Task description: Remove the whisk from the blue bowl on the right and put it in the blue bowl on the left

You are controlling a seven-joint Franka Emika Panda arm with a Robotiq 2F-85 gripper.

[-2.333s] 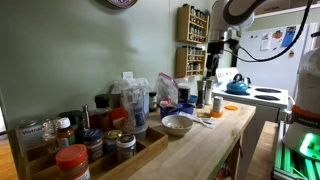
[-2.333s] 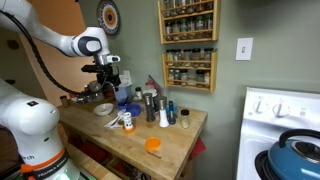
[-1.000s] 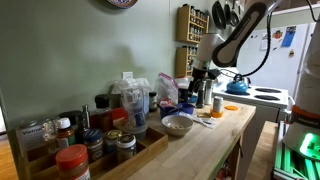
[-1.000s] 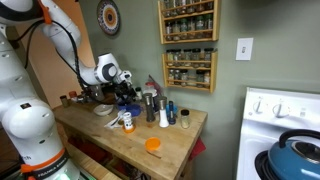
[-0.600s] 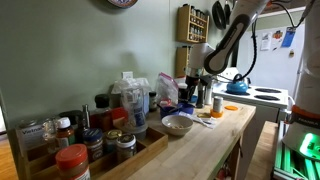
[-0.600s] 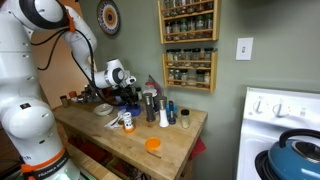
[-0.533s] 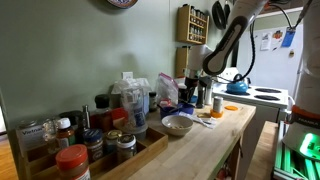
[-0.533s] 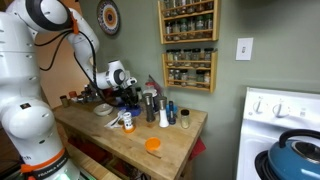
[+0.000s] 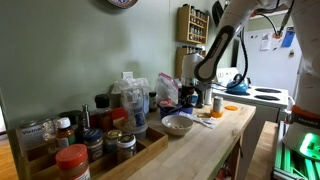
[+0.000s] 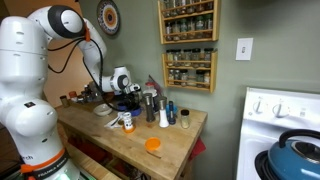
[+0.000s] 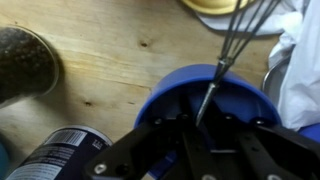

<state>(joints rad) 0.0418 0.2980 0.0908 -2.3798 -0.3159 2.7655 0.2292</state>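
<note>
Arm (image 9: 214, 50) lowered since earlier frames; hand (image 11: 197, 128) straddles the whisk (image 11: 210, 92), closure indiscernible. Whisk points to 1 o'clock; lifting off-centre may drag the blue bowl (image 11: 246, 86).

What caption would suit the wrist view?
Gripper poised over the blue bowl, whisk leaning out over its rim, on a wooden counter.

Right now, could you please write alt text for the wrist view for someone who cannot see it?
The dark end effector hangs over a blue bowl on a wooden counter; a whisk meets it handle-first, wires fanning toward the upper right. A dark jar sits at left, a labelled can lower left.
</note>
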